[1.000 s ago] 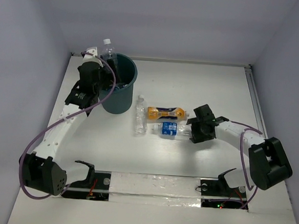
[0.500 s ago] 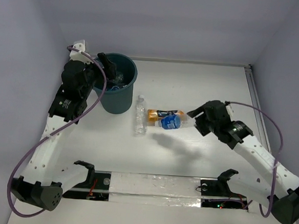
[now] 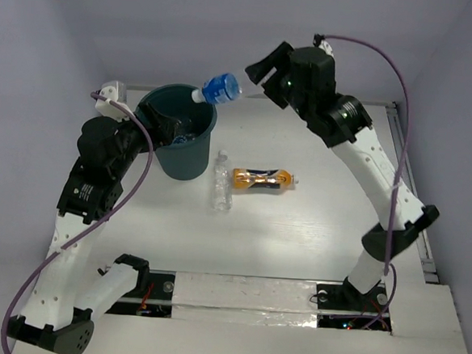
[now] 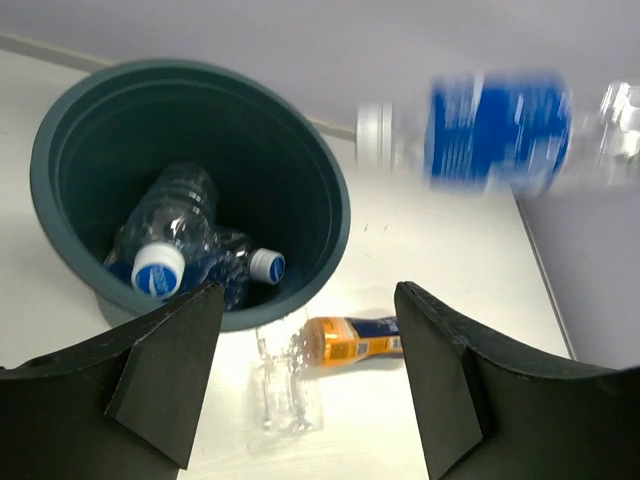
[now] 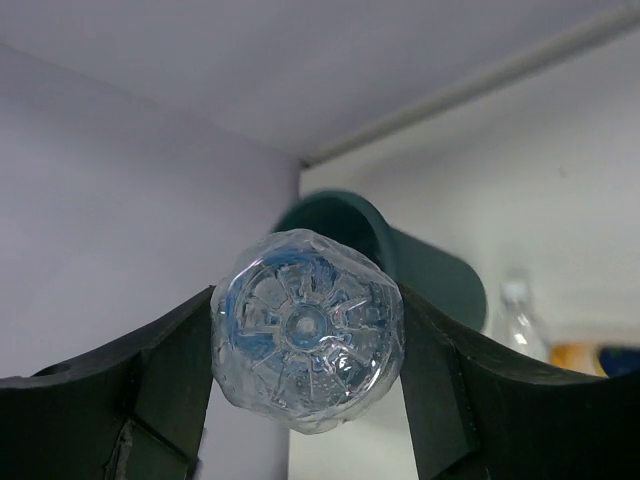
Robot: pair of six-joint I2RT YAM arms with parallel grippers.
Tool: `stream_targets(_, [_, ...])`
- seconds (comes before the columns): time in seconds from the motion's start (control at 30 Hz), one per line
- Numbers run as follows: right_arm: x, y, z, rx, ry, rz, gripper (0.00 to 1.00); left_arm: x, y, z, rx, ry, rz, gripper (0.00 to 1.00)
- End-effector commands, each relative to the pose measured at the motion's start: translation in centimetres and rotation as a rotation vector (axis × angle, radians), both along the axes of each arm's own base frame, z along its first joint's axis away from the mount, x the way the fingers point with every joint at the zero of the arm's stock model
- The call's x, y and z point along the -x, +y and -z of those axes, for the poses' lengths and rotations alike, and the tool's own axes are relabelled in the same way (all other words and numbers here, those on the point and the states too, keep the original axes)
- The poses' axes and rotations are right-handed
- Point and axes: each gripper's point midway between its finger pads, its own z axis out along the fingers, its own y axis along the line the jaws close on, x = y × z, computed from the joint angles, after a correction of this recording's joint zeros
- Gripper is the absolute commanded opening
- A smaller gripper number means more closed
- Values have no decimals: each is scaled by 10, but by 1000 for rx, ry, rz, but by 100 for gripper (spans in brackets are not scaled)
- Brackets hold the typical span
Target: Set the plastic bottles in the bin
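Observation:
My right gripper (image 3: 255,73) is shut on a clear bottle with a blue label (image 3: 220,88), held sideways in the air with its white cap over the right rim of the dark teal bin (image 3: 186,162). In the right wrist view the bottle's base (image 5: 307,328) fills the gap between the fingers. My left gripper (image 3: 173,130) hovers open and empty at the bin's near side. Several clear bottles (image 4: 170,235) lie inside the bin (image 4: 60,130). A clear bottle (image 3: 223,182) and an orange bottle (image 3: 262,179) lie on the table right of the bin.
White table with grey walls close behind and to both sides. The bin stands at the back left near the wall. The arm bases and a shiny strip line the near edge (image 3: 244,295).
The right arm lifted the blue-labelled bottle off the table and swung it up and left above the bin. The left gripper let a clear bottle drop into the bin and drew back.

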Motion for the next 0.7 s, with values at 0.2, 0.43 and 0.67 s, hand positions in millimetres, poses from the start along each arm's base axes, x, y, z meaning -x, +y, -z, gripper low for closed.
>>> stream_targets(0.2, [-57, 54, -13, 123, -130, -22, 53, 21, 3, 47, -13, 117, 8, 52])
stream_targets(0.43, [-62, 96, 9, 48, -107, -81, 59, 38, -40, 85, -62, 187, 245, 46])
stream_targets(0.67, [-53, 122, -17, -113, -145, -148, 91, 53, -65, 133, -98, 301, 350, 64])
